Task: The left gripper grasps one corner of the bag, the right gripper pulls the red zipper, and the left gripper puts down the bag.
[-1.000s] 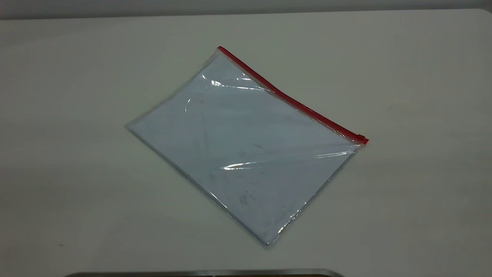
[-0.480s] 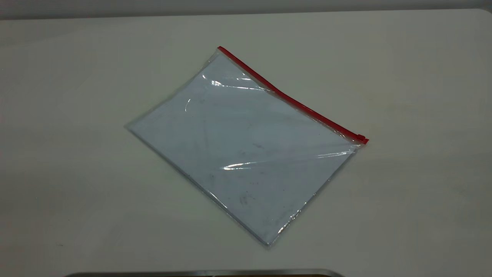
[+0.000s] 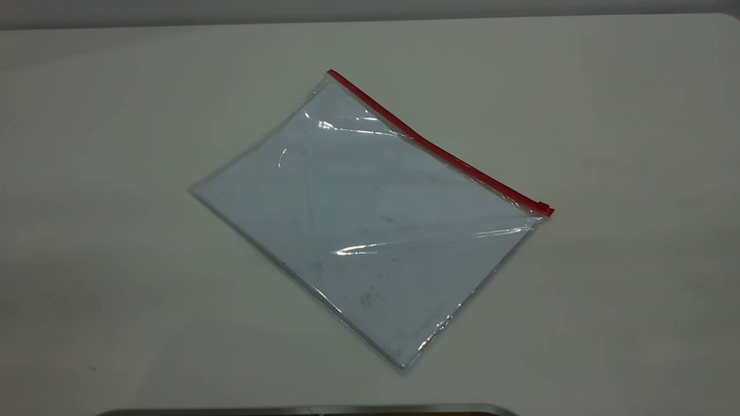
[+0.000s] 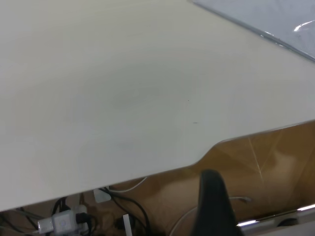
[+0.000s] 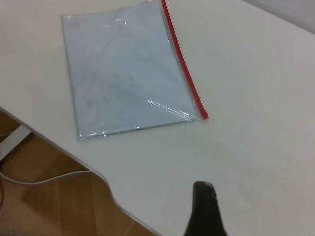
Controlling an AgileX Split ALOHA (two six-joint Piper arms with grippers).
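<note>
The bag (image 3: pixel 370 225) lies flat and slanted on the white table, bluish-white and scuffed. The red zipper (image 3: pixel 439 151) runs along its far-right long edge, with the small slider tab (image 3: pixel 543 206) at the right end. The corner of the bag (image 3: pixel 330 74) at the strip's far end lies on the table. Neither gripper shows in the exterior view. My left gripper (image 4: pixel 211 196) hangs beyond the table's edge, far from the bag (image 4: pixel 275 19). My right gripper (image 5: pixel 204 206) hovers over the table near its edge, apart from the bag (image 5: pixel 123 73) and the zipper (image 5: pixel 182 64).
The white table (image 3: pixel 115 260) spreads wide around the bag. A metal strip (image 3: pixel 306 410) lies at the front edge. The table's edge has a curved notch (image 4: pixel 206 155). Cables and a power strip (image 4: pixel 64 221) lie on the floor below.
</note>
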